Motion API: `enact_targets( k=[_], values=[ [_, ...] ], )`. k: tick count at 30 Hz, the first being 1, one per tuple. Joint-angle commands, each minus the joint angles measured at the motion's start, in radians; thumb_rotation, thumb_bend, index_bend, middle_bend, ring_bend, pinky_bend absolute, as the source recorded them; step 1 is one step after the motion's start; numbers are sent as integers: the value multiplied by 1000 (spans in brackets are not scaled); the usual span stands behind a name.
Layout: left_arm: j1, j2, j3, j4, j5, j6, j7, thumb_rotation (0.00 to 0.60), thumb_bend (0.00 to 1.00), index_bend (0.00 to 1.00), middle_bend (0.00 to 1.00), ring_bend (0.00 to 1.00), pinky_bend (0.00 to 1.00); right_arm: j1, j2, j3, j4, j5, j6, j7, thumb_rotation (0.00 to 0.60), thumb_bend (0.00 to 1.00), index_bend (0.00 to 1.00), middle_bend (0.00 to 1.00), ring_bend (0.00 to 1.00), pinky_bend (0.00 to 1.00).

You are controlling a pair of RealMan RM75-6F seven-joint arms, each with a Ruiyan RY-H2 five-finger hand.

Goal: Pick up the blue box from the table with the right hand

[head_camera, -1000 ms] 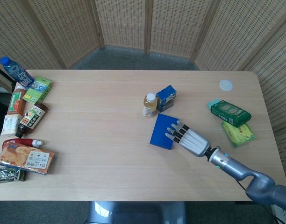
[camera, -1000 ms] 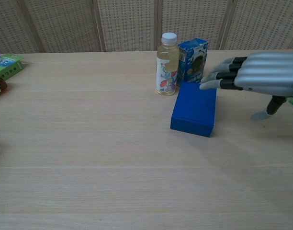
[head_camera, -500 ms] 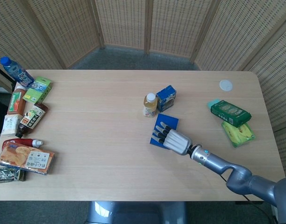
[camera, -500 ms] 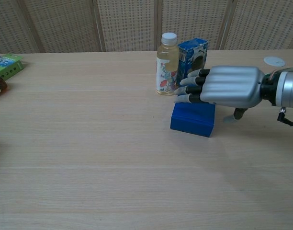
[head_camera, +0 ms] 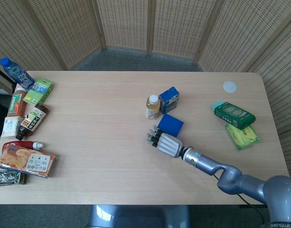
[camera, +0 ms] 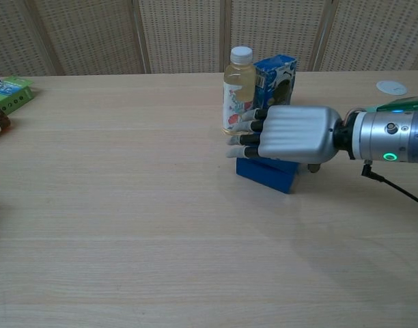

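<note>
The blue box [head_camera: 170, 124] lies flat near the middle of the table, just in front of a small juice bottle [head_camera: 152, 106]. My right hand [head_camera: 163, 141] lies palm down over its near part, fingers stretched out past the box's left edge. In the chest view the right hand [camera: 291, 133] covers the top of the blue box [camera: 267, 175], of which only the front face shows. The thumb hangs low at the box's right side. The hand does not grip the box. My left hand is out of both views.
The juice bottle [camera: 238, 82] and a blue carton [camera: 275, 80] stand right behind the box. A green packet [head_camera: 234, 114], a yellow-green packet [head_camera: 242, 135] and a white lid [head_camera: 229, 86] lie to the right. Several snacks and bottles [head_camera: 26, 123] crowd the left edge.
My right hand slid leftward across the box, from its right edge to covering its top, fingers now past the left edge. The box turned slightly.
</note>
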Motion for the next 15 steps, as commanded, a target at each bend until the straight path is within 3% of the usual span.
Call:
enact_targets(
  k=[1, 8, 15],
  values=[
    [0, -1, 1, 0, 1, 0, 1, 600, 0, 0, 0, 0, 0, 13, -12, -3, 2, 20, -27, -26, 600, 207, 0, 0, 0, 0],
    [0, -2, 1, -1, 2, -2, 3, 600, 0, 0, 0, 0, 0, 35, -21, -8, 11, 56, -65, -44, 600, 215, 0, 0, 0, 0],
    [-1, -5, 3, -3, 6, -3, 8, 600, 0, 0, 0, 0, 0, 47, -20, -33, 27, 73, -68, 11, 600, 316, 0, 0, 0, 0]
  ],
)
